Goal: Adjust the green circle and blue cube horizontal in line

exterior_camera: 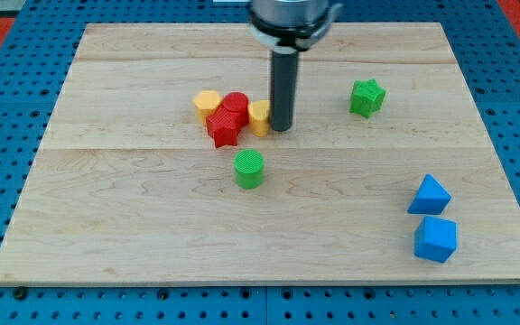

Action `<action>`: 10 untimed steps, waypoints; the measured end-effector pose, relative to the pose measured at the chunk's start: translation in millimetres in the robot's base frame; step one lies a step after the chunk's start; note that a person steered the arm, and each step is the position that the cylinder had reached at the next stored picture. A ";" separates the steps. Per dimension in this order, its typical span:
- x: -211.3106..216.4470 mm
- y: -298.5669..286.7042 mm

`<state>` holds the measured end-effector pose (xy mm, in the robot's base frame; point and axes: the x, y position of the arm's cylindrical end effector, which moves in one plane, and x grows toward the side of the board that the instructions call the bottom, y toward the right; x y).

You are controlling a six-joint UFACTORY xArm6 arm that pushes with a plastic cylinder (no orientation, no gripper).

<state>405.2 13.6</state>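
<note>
The green circle [249,169] stands on the wooden board [134,217] a little left of centre. The blue cube [435,239] sits near the view's bottom right, just below a blue triangular block [430,195]. My tip [281,128] rests on the board above and slightly right of the green circle, touching the right side of a yellow block [259,117]. The cube lies lower in the view than the circle and far to its right.
A cluster sits left of my tip: a yellow hexagonal block [208,104], a red cylinder [234,104] and a red star [225,129]. A green star [366,97] lies at the upper right. The blue pegboard [7,135] surrounds the board.
</note>
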 end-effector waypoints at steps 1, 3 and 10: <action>0.0 -24.9; 11.1 -24.9; 43.9 -118.4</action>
<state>449.1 -104.8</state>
